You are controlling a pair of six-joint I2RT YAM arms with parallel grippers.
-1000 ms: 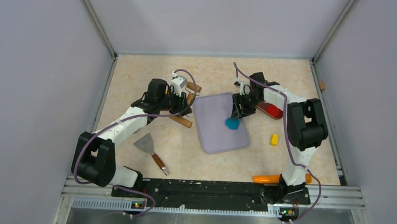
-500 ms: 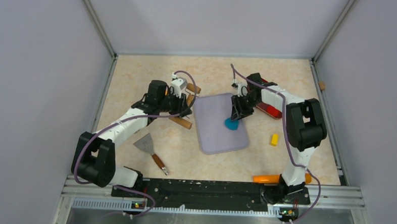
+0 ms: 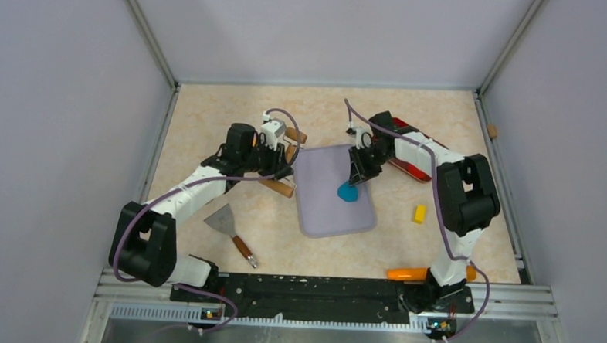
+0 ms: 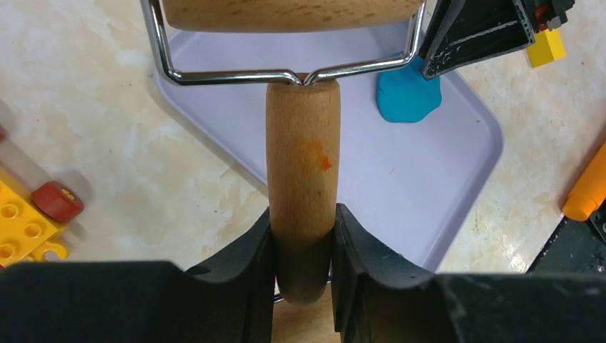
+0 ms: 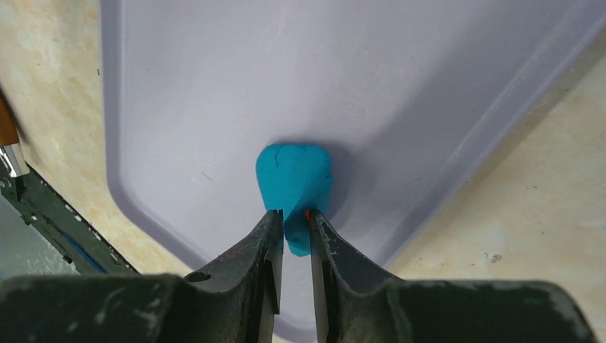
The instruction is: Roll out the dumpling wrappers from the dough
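Right jaws: narrow, pinching the near tapered tip of the dough (image 5: 294, 175); its bulk lies straight ahead of them on the mat (image 5: 214, 86). Left jaws: clamped on the roller (image 4: 302, 157) handle, with the dough ahead and to their right. The right arm is nearer.

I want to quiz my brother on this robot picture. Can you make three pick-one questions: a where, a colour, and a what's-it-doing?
1. Where is the dough? A on the lavender mat; B in a bowl; C on a plate.
2. What colour is it? A red; B yellow; C teal-blue.
3. What is the left gripper doing? A hanging open; B gripping the wooden roller by its handle; C pinching the dough.
Answers: 1 A, mat surrounds it. 2 C, clear in the right wrist view. 3 B, its fingers clamp the handle.
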